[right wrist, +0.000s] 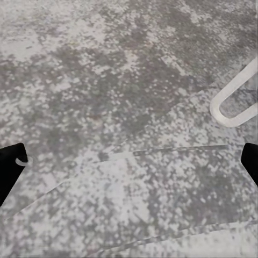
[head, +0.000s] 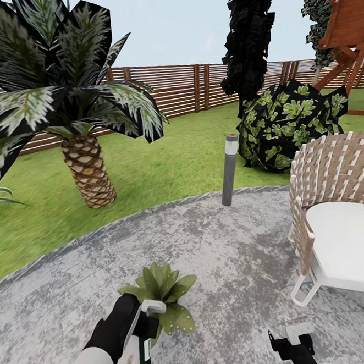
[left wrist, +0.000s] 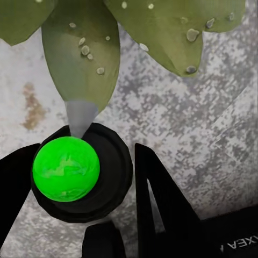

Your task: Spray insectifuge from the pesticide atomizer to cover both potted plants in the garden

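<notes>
Pickup judged done: small dark-green-bodied pesticide atomizer (head: 144, 355) clamped in the left gripper (head: 143, 323), black fingers (left wrist: 161, 204) closed against its sides, low over the round mottled grey paved patio (head: 227, 255). Seen from the left wrist as a black round top with a bright green ball-like cap (left wrist: 65, 168) and a pale grey cone of mist leaving it toward a broad speckled leaf. Spraying of the first potted plant (head: 164, 296), a low rosette of pointed green leaves with pale speckles, apparently under way; pale droplets dotting the leaves (left wrist: 80, 59) in the left wrist view, though full coverage cannot be confirmed. Tiny grey pot hidden beneath the foliage. Second potted plant still to be found and sprayed, so roughly the first half of the job in hand. Long axis of the atomizer roughly upright with a slight tilt, dark body hanging below the grip, spray directed forward and down into the rosette just beside it. Right gripper (head: 295, 335) idle near the patio surface, holding nothing, black fingertips (right wrist: 11, 161) spread wide at opposite edges of the right wrist view, close to the white leg (right wrist: 231, 102) of the woven wicker chair (head: 337, 190).
</notes>
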